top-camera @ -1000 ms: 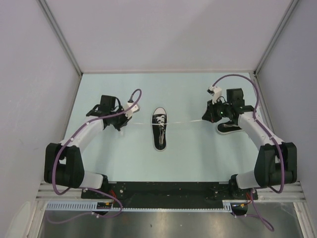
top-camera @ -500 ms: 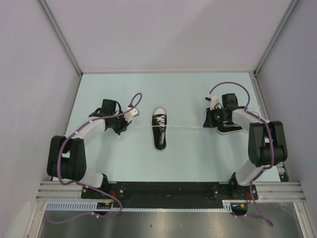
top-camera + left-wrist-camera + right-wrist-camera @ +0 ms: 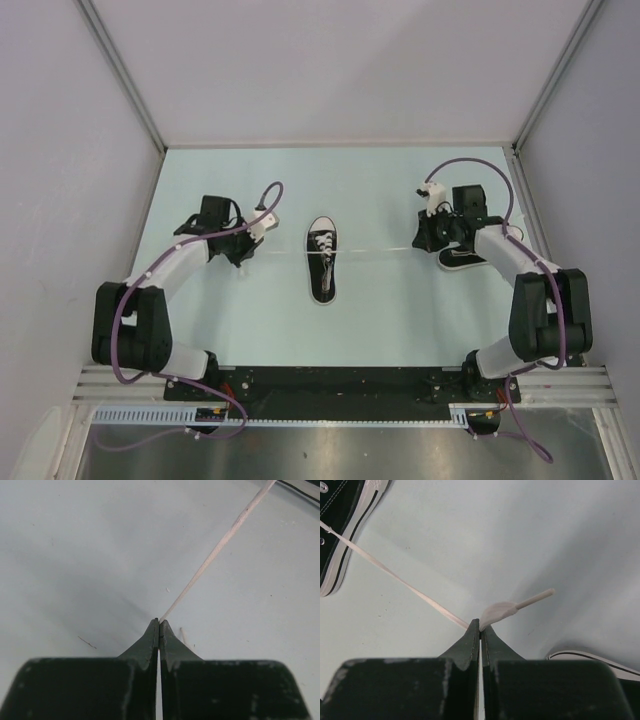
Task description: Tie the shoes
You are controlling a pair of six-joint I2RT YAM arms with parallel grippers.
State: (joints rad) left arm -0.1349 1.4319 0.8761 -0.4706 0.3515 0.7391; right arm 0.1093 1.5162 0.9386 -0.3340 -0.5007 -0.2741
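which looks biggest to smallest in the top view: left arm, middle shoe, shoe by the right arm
1. left arm
2. middle shoe
3. shoe by the right arm; partly hidden by the right arm, so unsure

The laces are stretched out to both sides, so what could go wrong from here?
The right gripper pinches its lace close to the tip, so it could slip free. Both laces look taut; more pull might drag the middle shoe. The right arm could bump the second shoe.
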